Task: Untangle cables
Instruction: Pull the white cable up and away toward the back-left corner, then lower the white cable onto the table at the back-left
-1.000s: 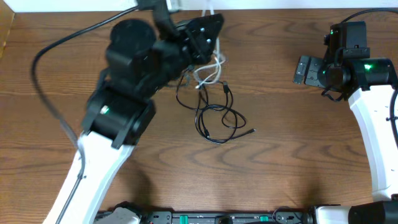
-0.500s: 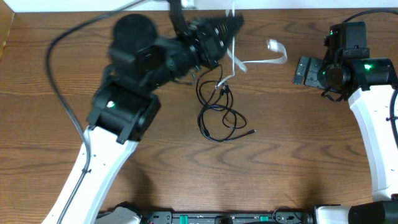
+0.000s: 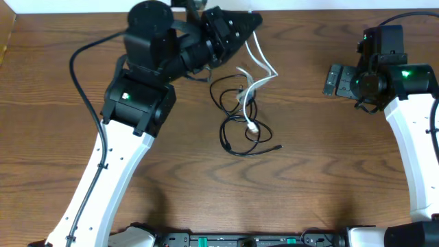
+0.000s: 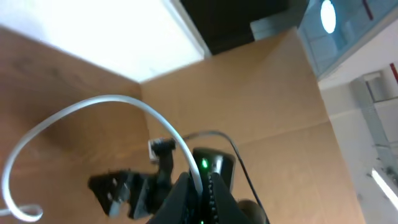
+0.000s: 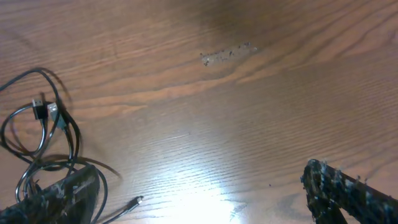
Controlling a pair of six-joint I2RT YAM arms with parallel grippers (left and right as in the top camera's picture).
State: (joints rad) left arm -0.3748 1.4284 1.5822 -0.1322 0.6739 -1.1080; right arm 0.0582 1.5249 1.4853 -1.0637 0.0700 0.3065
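1. Left end effector (image 3: 252,19): jaws together, clamped on the white cable (image 4: 112,98). It is raised near the far edge of the desk (image 3: 329,178).
2. White cable: leaves the grip and swings out in a wide arc in the left wrist view. From overhead it drops back toward the middle of the desk. Its lower run and small end hang in the air above the black cables (image 3: 240,116).
3. Black cables: loose overlapping loops at the centre of the desk, flat on the wood. One plug tip (image 3: 277,145) trails out on the right of the heap.
4. Right end effector (image 3: 334,77): jaws wide apart and holding nothing. It is parked on the right side, well apart from the heap.
5. Condition of task, judged: the white cord is fully drawn up and free, its tail hanging above the black loops.
6. Hazard: if the tail drops into a loop, more pulling would cinch it into a knot.
7. Hazard: nothing pins the black cords down, so a pull could drag the whole heap along without parting it.
8. Hazard: the cord is thin and pinched at one spot, so a sharp tug may slip it from the jaws and drop it back onto the heap.
9. Hazard: the white plug end may catch under a black strand and flick it off the desk.
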